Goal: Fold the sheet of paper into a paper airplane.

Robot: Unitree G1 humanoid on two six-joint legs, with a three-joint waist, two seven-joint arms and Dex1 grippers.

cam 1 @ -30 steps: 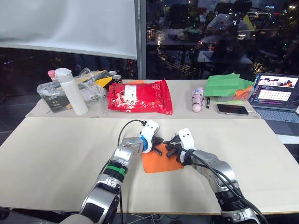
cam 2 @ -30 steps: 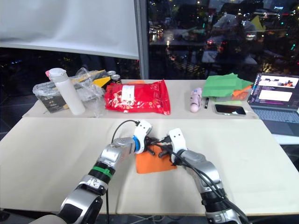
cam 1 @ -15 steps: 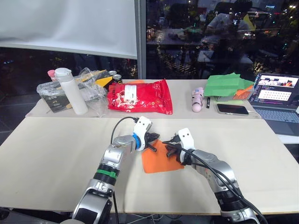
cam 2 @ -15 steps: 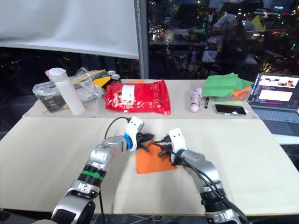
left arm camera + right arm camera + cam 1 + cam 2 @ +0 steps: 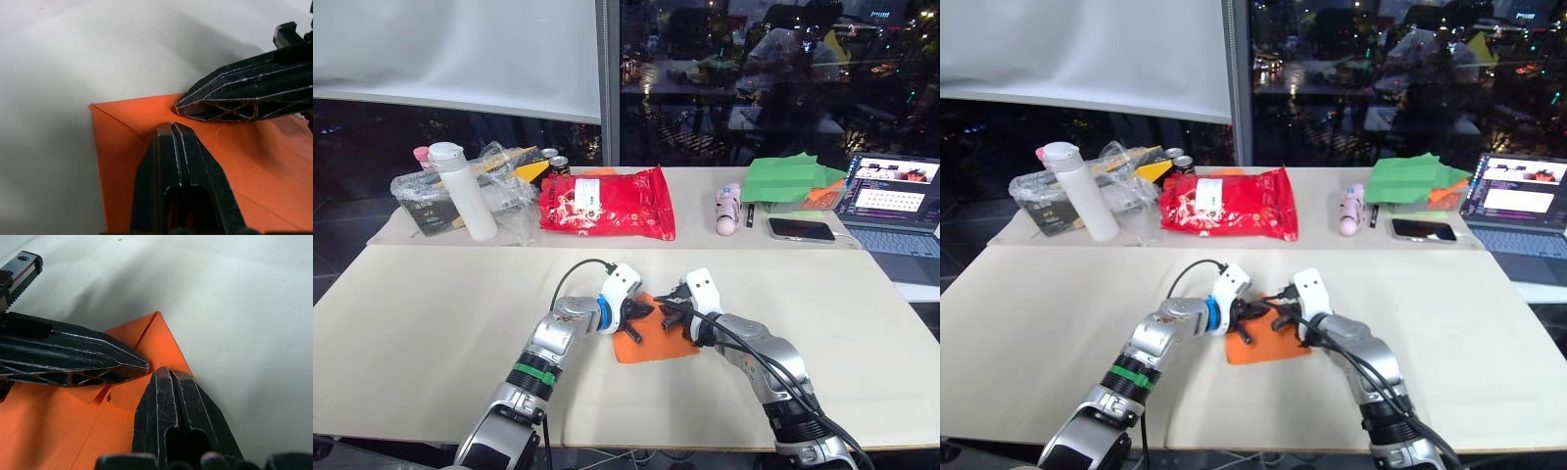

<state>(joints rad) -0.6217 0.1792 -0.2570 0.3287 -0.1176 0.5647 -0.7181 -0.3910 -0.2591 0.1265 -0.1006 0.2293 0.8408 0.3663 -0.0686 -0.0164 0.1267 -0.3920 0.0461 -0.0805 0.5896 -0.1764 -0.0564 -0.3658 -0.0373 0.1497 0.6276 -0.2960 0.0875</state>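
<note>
orange sheet of paper flat on the beige table, mid-front, partly folded with far corners turned in toward a point facing away from the robot. left gripper at the sheet's left far edge, right gripper at the right far edge, tips nearly meeting over the nose. both sets of fingers pressed together, clamped on nothing, tips bearing down on the paper. forearms angled inward, wrists low. looks like crease-pressing; nose axis runs straight out between the tips.
</note>
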